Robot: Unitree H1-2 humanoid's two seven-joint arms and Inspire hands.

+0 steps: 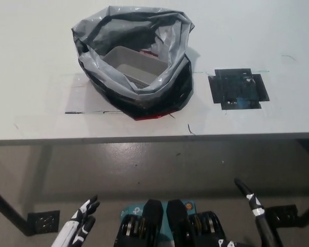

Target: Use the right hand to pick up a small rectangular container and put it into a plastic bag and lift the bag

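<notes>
A grey plastic bag (139, 98) stands open on the white table (36, 62), its rim crumpled and spread wide. Inside it lies a small grey rectangular container (132, 64), tilted, with its open top showing. My black right hand (255, 211) hangs low at the bottom right, below the table's front edge, fingers apart and holding nothing. My white left hand (81, 226) rests at the bottom left, also under the table edge, fingers apart and empty. Both hands are far from the bag.
A square patch of black tape (237, 88) lies on the table to the right of the bag. The table's front edge (154, 140) runs across the middle of the picture, with grey floor (144, 164) below it.
</notes>
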